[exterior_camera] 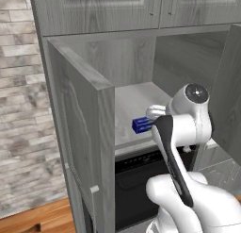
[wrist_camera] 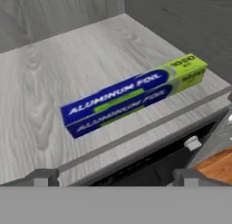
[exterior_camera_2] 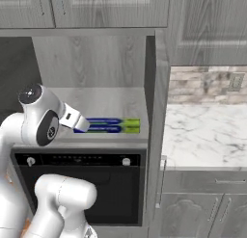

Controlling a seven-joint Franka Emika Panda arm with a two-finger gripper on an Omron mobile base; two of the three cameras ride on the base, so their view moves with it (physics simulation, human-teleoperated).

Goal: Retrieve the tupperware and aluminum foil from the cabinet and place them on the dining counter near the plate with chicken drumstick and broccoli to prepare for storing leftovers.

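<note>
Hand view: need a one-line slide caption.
Open gripper poised above the aluminum foil box, which lies flat near the front edge of the grey cabinet shelf.

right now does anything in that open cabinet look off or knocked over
Nothing stands out. The aluminum foil box lies flat on the cabinet shelf, intact, near the front edge but fully on it. The gripper hovers in front of it with its fingertips apart, touching nothing. No tupperware is visible.
</note>
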